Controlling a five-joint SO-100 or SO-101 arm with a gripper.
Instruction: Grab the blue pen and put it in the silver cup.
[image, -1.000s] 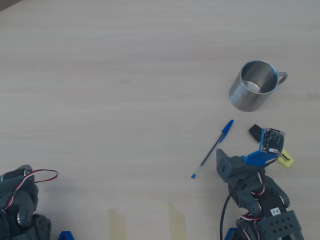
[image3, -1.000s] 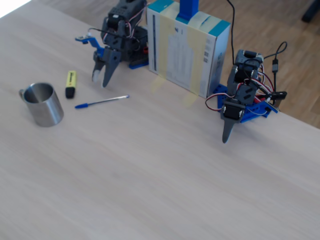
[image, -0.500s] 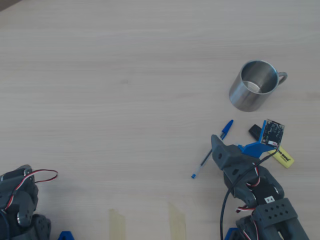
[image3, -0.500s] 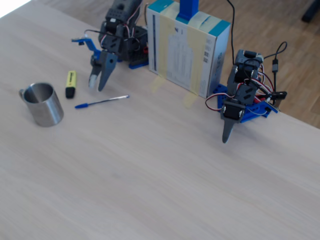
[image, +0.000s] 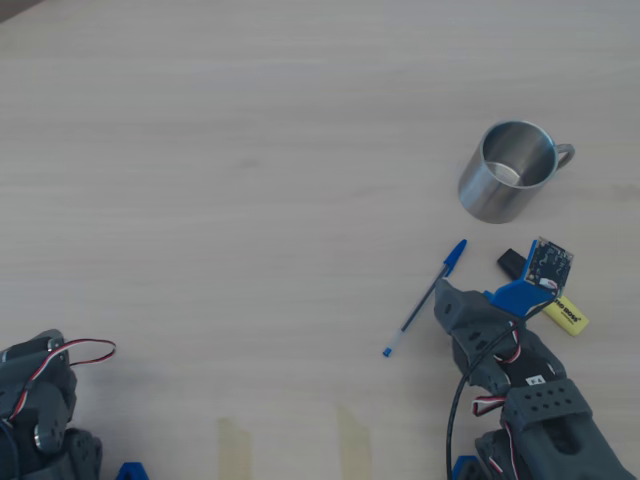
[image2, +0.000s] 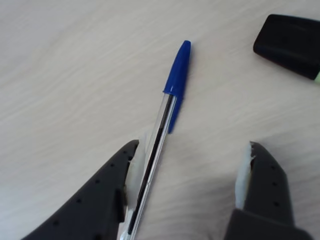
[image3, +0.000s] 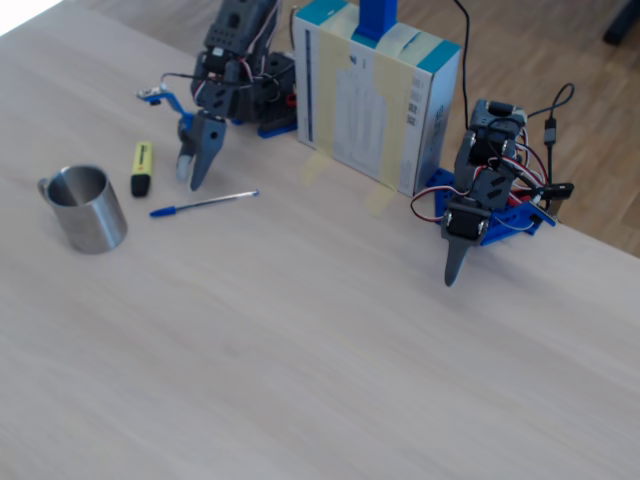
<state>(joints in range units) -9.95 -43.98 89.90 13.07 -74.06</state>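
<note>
The blue pen (image: 425, 298) lies flat on the pale wooden table, blue cap toward the silver cup (image: 508, 170), which stands upright and empty to the upper right with its handle on the right. My gripper (image: 470, 296) is low over the pen's right side, open. In the wrist view the pen (image2: 165, 120) runs along the inner pad of the left finger (image2: 112, 190), while the right finger (image2: 260, 185) stands well apart; the gripper (image2: 192, 150) holds nothing. The fixed view shows the gripper (image3: 190, 178) just above the pen (image3: 205, 203), with the cup (image3: 85, 207) to the left.
A yellow highlighter (image: 566, 316) with a black cap (image2: 290, 45) lies right of the gripper, partly under it. A second arm (image3: 470, 215) stands idle at the table's edge, beside a white and teal box (image3: 375, 100). Tape strips (image: 235, 445) mark the near edge.
</note>
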